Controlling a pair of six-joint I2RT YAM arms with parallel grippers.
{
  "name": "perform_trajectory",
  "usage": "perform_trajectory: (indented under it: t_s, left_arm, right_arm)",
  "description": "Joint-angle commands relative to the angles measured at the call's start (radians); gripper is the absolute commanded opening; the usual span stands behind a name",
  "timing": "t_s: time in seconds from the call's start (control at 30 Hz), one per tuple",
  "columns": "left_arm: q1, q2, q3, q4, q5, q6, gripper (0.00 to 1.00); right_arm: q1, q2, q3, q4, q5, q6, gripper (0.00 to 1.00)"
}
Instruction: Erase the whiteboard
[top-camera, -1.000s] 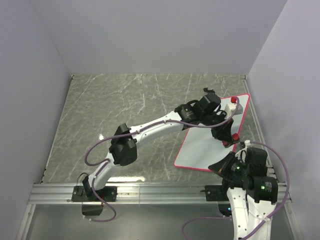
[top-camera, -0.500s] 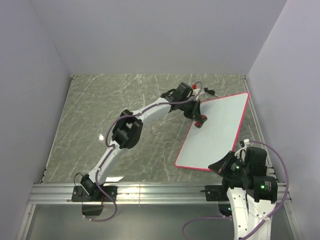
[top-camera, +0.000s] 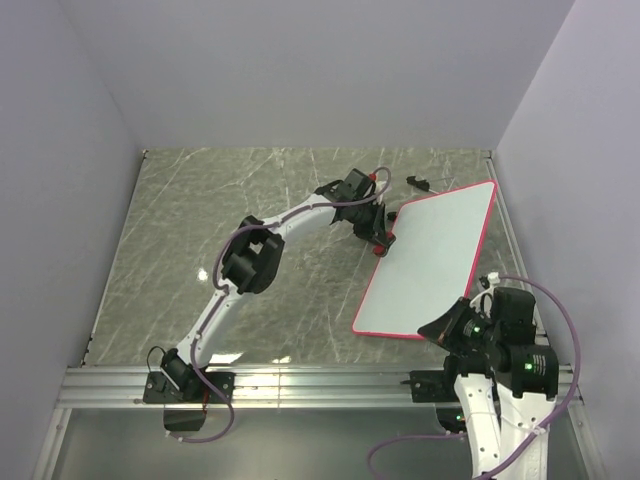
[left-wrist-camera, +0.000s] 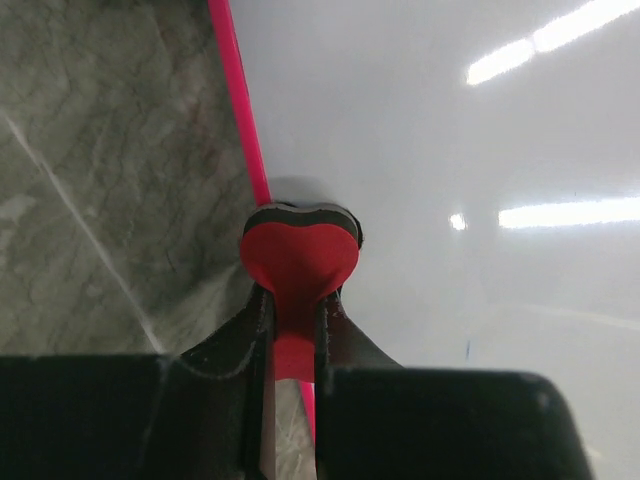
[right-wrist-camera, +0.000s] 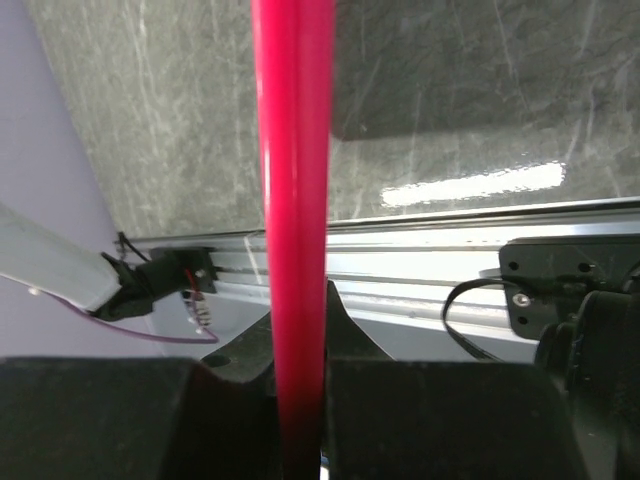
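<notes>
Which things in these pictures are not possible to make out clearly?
1) Top view: the small dark object beyond the whiteboard is too small to identify.
2) Left wrist view: the eraser in the left gripper hides its own contact with the board.
3) Right wrist view: the whiteboard shows only its rim, edge-on, in the right gripper; its face is hidden.

No legible txt, labels or nos. anywhere.

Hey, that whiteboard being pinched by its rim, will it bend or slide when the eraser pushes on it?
Probably stiff: the whiteboard looks straight-edged though the right gripper pinches only its rim. Likely light, being so thin. Its glossy face reflects lights sharply, so the eraser in the left gripper should glide easily.
</notes>
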Motion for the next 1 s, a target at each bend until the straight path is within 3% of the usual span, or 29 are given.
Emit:
perform_trajectory:
  t_s: [0.0,0.2,0.4,0.53,0.8,0.97]
  left_arm:
    - [-0.057,-0.103,-0.024,-0.083,-0.008,0.023,0.00]
    - [0.027,-0.339,-0.117,-0.012,-0.061,-0.002,0.00]
    - [0.145,-0.510,-0.289,0.032,-0.100,-0.023,0.00]
    - [0.197,-0.589,-0.372,0.006,-0.158,0.007,0.00]
    - [0.288,-0.815,-0.695,0.052,-0.216,-0.003,0.00]
    - [0.288,-0.879,-0.742,0.016,-0.235,0.004,0.00]
  right_arm:
    - [0.017,0.036,0.053,0.127,-0.074,0.057,0.00]
    - [0.017,0.087,0.105,0.278,-0.014,0.087,0.00]
    - [0.017,0.148,0.251,0.261,0.070,0.033,0.00]
    - [0.017,0.180,0.381,0.241,0.270,0.030,0.00]
    - [0.017,0.234,0.366,0.452,0.360,0.057,0.00]
    - [0.017,0.323,0.325,0.633,0.388,0.053,0.00]
